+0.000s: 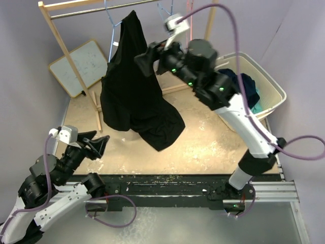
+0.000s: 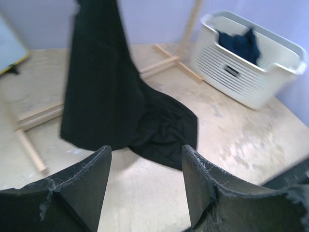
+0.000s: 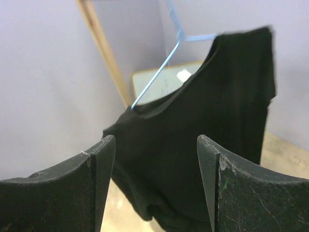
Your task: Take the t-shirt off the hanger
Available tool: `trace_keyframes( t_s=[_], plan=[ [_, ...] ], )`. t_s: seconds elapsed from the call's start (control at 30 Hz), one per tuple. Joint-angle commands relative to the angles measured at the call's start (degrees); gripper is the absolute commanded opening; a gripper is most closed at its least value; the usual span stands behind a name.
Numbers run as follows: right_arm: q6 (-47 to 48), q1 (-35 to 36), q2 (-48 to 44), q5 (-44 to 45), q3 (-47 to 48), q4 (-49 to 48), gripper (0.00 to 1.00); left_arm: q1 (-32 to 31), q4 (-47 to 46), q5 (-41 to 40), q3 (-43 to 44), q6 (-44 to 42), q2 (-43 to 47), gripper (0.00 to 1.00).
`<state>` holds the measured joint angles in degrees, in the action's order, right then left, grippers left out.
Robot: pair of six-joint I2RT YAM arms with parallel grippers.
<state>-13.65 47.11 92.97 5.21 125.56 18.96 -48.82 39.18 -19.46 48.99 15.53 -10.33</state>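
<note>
The black t-shirt (image 1: 133, 96) hangs straight down from the blue hanger (image 3: 157, 72) on the far rail (image 1: 91, 10), its hem slumped on the table (image 1: 213, 142). The right gripper (image 1: 144, 57) is plainly the nearer, up at shoulder height just right of the cloth, jaws apart (collar dead ahead of them), while the left gripper (image 1: 96, 145), also spread open, sits low and near, well short of the hem.

Around the wooden clothes rack (image 1: 66, 5)
A white laundry basket (image 2: 241, 72) with dark blue clothes (image 2: 239, 43) stands right; a whiteboard (image 1: 84, 63) leans against the wall, left.
</note>
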Motion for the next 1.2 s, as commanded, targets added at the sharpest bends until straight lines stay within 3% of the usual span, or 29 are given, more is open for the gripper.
trace_keyframes(
  t_s=[0.0, 0.17, 0.3, 0.63, 0.77, 0.9, 1.17],
  plan=[
    [3.14, 4.0, 5.42, 3.35, 3.71, 3.43, 0.71, 0.32, 2.16, -19.32, 1.97, 6.01, 1.31, 0.64],
    [3.36, 6.97, 9.35, 4.89, 7.86, 5.3, 0.71, 0.3, -2.14, -34.76, 2.71, 5.24, -2.61, 0.61],
    [3.46, 8.36, 10.62, 5.93, 10.1, 7.16, 0.72, 0.3, -11.11, -44.4, 4.11, -3.08, -12.65, 0.64],
    [3.5, 8.7, 5.48, 6.53, 5.0, 6.76, 0.72, 1.43, -39.95, -47.18, 4.9, -20.75, -35.96, 0.67],
    [4.36, 8.65, 3.38, 8.16, 3.3, 7.26, 0.72, 5.05, -38.88, -37.11, 5.55, -17.5, -40.68, 0.71],
    [4.8, 8.69, 3.47, 8.29, 4.28, 8.32, 0.75, 5.4, -41.5, -25.24, 2.89, -15.0, -38.95, 0.72],
    [5.08, 8.7, 13.28, 6.83, 16.59, 12.09, 0.77, 5.4, -46.21, -1.25, -0.67, -14.9, -34.52, 0.7]
  ],
)
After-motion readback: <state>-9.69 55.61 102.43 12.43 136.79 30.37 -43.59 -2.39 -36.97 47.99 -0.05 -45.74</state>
